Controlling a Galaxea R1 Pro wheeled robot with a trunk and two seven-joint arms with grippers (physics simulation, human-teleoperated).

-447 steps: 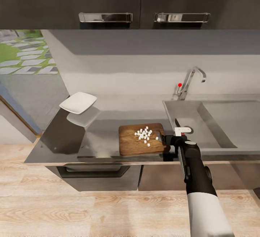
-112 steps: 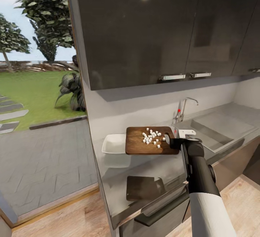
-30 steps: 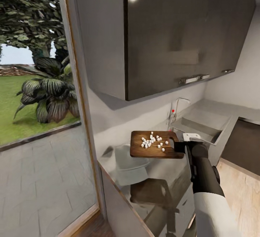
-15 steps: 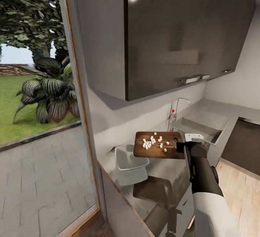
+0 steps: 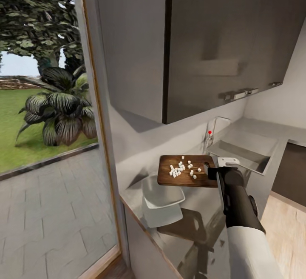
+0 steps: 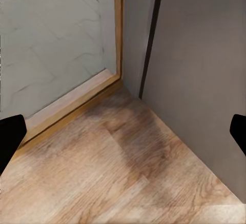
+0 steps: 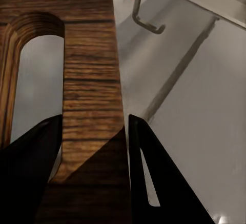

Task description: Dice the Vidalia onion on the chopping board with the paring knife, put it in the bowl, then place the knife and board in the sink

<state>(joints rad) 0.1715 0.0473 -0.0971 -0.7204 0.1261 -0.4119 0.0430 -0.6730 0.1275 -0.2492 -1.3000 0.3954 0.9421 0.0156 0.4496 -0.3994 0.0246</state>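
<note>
The right pincer (image 5: 211, 172) grips the chopping board (image 5: 185, 171) by its slotted end, level above the grey tabletop (image 5: 199, 215), diced onion (image 5: 182, 169) on top. The white bowl (image 5: 162, 192) sits just below its near left corner; the left pincer (image 6: 123, 131) hangs wide open over wooden floor (image 6: 123, 172).

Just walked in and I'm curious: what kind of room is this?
A kitchen, most likely: a steel sink with a tap, dark wall cabinets, and a chopping board of diced onion held above the countertop.
</note>
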